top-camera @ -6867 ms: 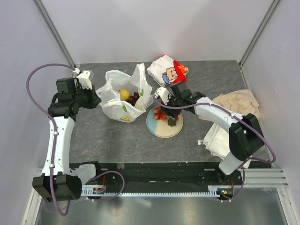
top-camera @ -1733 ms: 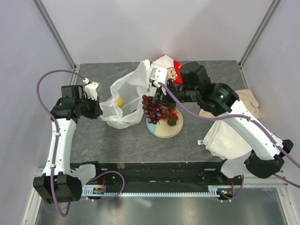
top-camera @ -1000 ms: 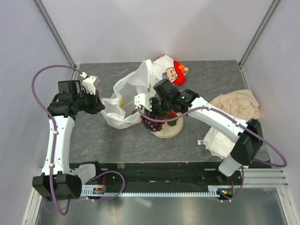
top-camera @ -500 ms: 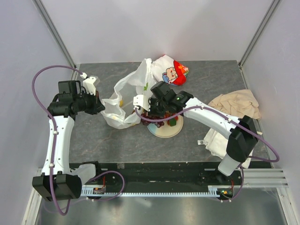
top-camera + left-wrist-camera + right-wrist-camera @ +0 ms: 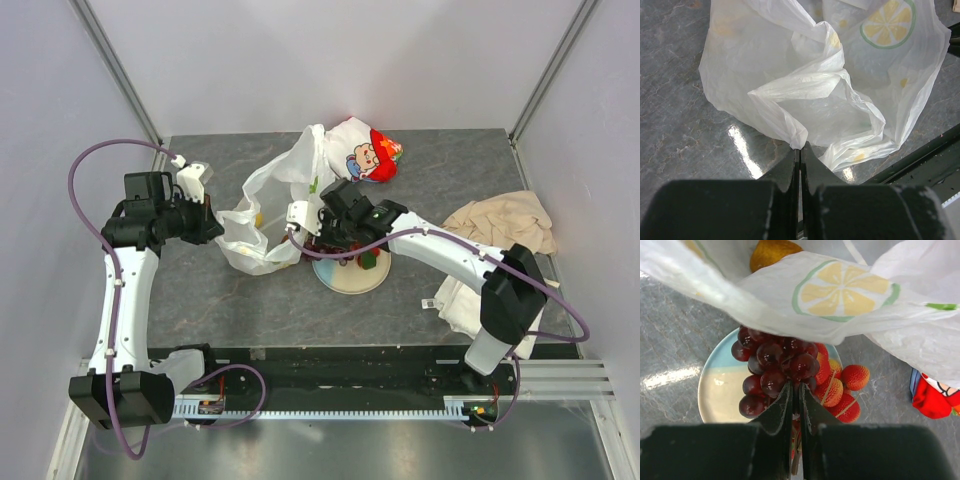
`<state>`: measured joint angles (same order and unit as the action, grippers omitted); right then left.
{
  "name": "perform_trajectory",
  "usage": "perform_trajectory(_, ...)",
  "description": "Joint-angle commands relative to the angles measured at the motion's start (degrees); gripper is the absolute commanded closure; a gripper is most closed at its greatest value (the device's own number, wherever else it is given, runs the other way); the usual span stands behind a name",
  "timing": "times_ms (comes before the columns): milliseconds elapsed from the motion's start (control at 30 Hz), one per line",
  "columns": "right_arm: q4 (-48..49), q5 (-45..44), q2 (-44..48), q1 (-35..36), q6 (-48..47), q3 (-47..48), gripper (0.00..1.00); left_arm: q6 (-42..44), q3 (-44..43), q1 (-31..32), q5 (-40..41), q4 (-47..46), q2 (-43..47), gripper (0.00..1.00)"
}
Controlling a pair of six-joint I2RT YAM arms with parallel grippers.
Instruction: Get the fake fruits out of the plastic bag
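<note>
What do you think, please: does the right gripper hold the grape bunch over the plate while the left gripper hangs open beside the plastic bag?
No: the left wrist view shows the left gripper shut on the plastic bag. The right gripper does hold the grape bunch over the plate.

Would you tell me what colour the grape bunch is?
The grape bunch is dark reddish purple; see right wrist view.

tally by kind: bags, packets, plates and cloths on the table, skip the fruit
thin translucent white plastic bag: 1
white-and-red cartoon-printed packet: 1
round cream plate with a pale blue rim: 1
cloths: 2 (crumpled beige cloth, folded white towel)
total: 5
</note>
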<state>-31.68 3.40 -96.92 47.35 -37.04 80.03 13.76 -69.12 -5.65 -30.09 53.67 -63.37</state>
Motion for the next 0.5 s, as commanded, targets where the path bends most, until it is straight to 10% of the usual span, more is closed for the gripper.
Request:
perform_trajectory(0, 4.0, -3.4, 2.7, -0.2, 4.3, 1.5, 1.0, -1.0, -1.4, -0.2, 0.2, -0.6, 0.4, 0.99)
perform_trajectory(467, 3.6, -10.1, 6.2, -0.2, 16.4, 0.7, 1.0, -1.2, -1.4, -0.1, -0.6, -0.9, 0.5, 0.99)
